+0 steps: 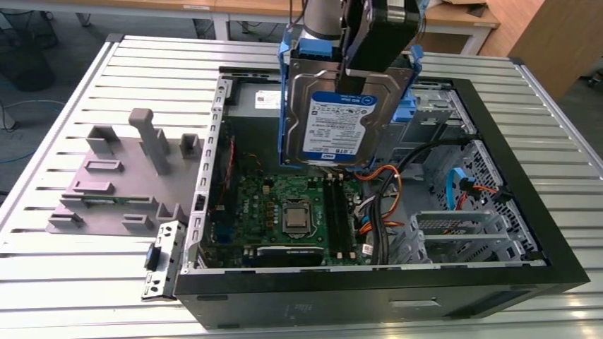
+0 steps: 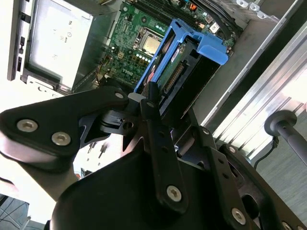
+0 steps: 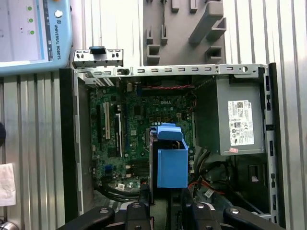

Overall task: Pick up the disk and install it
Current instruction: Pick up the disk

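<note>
The disk hangs upright over the open computer case. Its blue-and-white label faces the exterior camera, and blue rails run along its sides. My gripper comes down from above and is shut on the disk's top edge. In the second wrist view the black fingers clamp the disk, with the motherboard far below it. In the first wrist view the disk appears end-on as a blue block above the board, just beyond my gripper.
Inside the case lie the green motherboard, a grey power-supply box and metal drive bays with orange and black cables. A grey fixture plate stands on the slatted table at the exterior view's left. A blue-edged pendant lies beside the case.
</note>
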